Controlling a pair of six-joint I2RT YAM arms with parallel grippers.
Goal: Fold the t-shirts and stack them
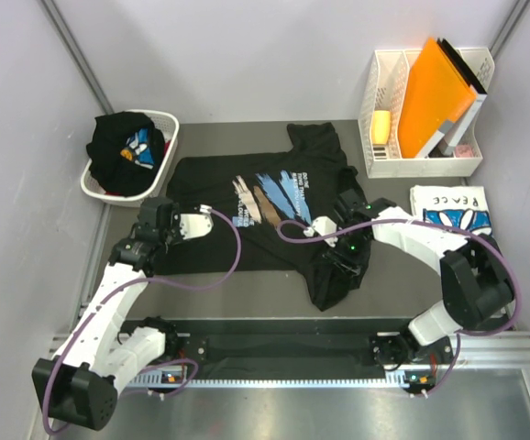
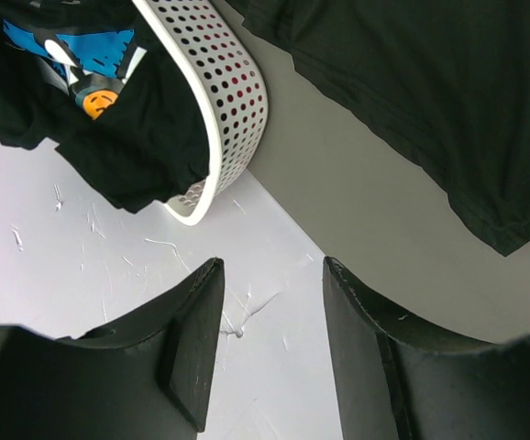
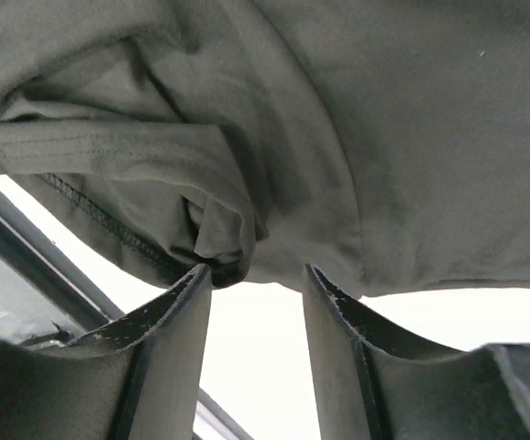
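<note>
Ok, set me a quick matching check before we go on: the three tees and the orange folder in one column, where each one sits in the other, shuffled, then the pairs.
Things
1. brush-stroke print black tee
2. white PEACE tee
3. bunched black tee with the blue print
4. orange folder

Places
A. standing in the white file rack, far right
B. spread out in the middle, print up
C. folded at the right, on the arms' side of the rack
D. heaped in the white basket, far left

Pairs: 1-B, 2-C, 3-D, 4-A
</note>
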